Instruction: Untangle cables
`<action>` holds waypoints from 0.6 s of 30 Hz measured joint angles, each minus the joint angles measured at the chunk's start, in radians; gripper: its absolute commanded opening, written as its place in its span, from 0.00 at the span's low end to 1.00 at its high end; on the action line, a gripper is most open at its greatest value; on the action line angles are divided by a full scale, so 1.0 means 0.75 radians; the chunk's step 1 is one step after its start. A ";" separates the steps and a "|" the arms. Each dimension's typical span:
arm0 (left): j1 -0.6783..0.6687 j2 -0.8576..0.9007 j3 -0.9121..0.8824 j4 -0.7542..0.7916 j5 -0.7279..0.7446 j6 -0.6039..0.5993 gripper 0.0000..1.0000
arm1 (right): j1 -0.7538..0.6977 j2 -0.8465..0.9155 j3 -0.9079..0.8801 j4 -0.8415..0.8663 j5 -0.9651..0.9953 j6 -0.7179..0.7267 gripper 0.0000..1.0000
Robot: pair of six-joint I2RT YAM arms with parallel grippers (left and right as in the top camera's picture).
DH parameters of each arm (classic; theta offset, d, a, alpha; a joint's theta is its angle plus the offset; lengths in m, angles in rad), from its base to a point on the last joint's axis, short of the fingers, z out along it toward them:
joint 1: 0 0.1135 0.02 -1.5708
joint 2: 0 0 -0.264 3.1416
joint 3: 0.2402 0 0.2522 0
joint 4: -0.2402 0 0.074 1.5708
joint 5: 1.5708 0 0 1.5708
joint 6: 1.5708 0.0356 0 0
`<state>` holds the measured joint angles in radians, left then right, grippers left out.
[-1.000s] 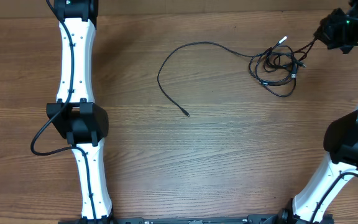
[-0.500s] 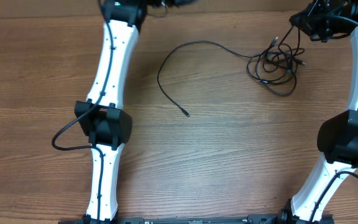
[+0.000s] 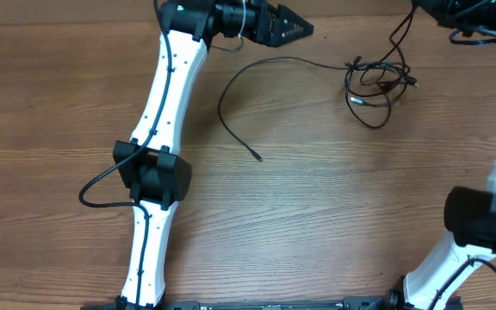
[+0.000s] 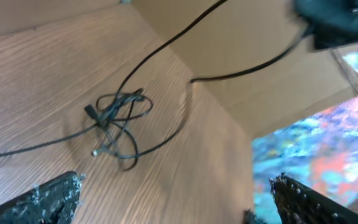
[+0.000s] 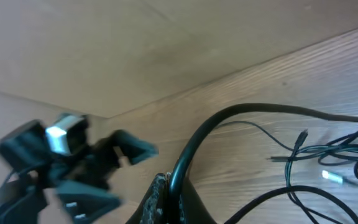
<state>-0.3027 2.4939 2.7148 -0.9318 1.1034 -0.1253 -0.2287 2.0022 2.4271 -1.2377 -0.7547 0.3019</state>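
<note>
The cables are thin black cords. A tangled bundle [image 3: 373, 82] lies at the back right of the wooden table. One long loose strand [image 3: 231, 86] arcs left from it and ends in a plug [image 3: 257, 158]. My right gripper [image 3: 442, 9] is at the far right back edge, shut on a strand [image 5: 253, 109] that hangs slack down to the bundle [image 5: 328, 158]. In its wrist view the right gripper [image 5: 169, 183] pinches that cord. My left gripper [image 3: 295, 30] is stretched along the back edge, pointing right. It stands open [image 4: 179, 205], apart from the bundle [image 4: 117, 115] ahead of it.
A brown cardboard wall [image 4: 247, 56] stands along the back edge behind both grippers. The table runs on well past the bundle. The left arm's elbow [image 3: 149, 168] sits over the left middle of the table [image 3: 317, 224].
My left arm has swung right along the back edge toward the bundle. My right gripper has risen with its strand, the bundle staying about where it was.
</note>
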 measured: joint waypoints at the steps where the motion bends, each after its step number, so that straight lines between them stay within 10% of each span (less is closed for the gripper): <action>1: -0.015 -0.001 0.000 -0.021 -0.030 0.031 1.00 | 0.000 -0.017 0.003 -0.022 -0.002 0.003 0.04; 18: -0.102 -0.001 0.000 -0.045 -0.183 0.171 0.99 | 0.000 -0.220 0.032 -0.096 -0.006 0.002 0.04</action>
<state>-0.3790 2.4935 2.7148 -0.9653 0.9661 0.0032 -0.2287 1.8374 2.4512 -1.3094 -0.7589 0.3031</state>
